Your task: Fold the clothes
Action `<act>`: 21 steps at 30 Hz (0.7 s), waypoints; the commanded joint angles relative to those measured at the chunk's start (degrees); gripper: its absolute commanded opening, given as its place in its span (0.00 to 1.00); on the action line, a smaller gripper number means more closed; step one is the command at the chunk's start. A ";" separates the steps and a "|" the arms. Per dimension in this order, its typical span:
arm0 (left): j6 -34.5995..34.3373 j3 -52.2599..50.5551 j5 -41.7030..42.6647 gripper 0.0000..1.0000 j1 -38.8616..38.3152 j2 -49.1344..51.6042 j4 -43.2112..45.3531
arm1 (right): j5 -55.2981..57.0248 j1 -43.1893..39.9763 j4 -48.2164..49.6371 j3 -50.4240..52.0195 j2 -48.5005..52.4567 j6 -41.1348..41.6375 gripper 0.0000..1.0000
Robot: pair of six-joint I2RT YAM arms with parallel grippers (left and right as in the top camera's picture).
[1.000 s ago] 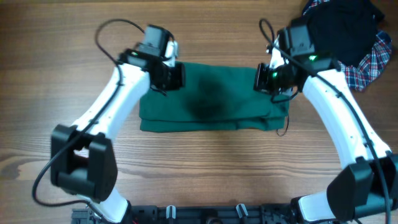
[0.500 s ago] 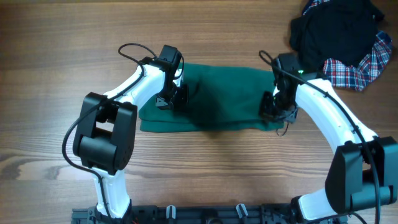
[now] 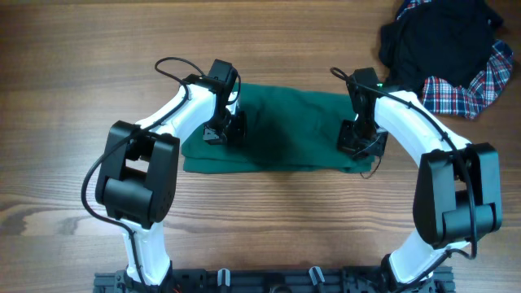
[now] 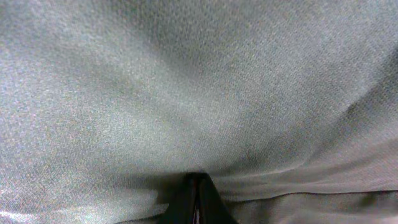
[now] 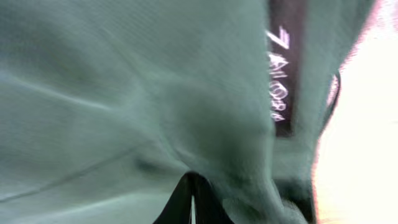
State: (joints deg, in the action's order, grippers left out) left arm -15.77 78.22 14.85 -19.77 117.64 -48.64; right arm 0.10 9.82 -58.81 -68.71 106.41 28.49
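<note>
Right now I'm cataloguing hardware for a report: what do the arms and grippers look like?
The left arm and right arm have white rounded links with black joint housings and black looping cables. The left gripper and right gripper are black; a green light glows near the right wrist.

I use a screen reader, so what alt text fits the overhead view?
A robot's left tool and right tool rest on opposite ends of a dark green garment on a wooden table. A black garment and a plaid garment sit heaped far right.
</note>
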 commanded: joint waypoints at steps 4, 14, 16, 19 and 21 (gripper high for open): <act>0.50 -0.74 -2.51 0.04 0.96 0.87 -0.50 | 2.05 -0.15 -4.24 -2.69 -0.57 0.09 0.04; 0.50 -0.74 -4.04 0.04 3.76 -12.17 1.11 | 5.05 -5.38 -7.41 -7.52 -16.65 0.15 0.04; 0.52 -0.74 -4.02 0.04 3.34 -15.15 2.25 | 1.95 -10.38 -7.34 -5.68 -16.68 -0.11 0.04; 0.52 -0.74 -4.04 0.04 2.34 -15.30 3.21 | -8.04 -16.02 -2.54 1.25 -16.63 -4.17 0.70; 0.55 -0.74 -4.04 0.04 1.49 -15.28 3.91 | -15.26 -18.21 1.73 6.03 -16.63 -6.82 1.00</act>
State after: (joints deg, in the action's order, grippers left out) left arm -15.77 77.58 11.73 -17.06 102.41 -45.63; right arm -4.16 -6.72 -60.12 -67.48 89.73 25.87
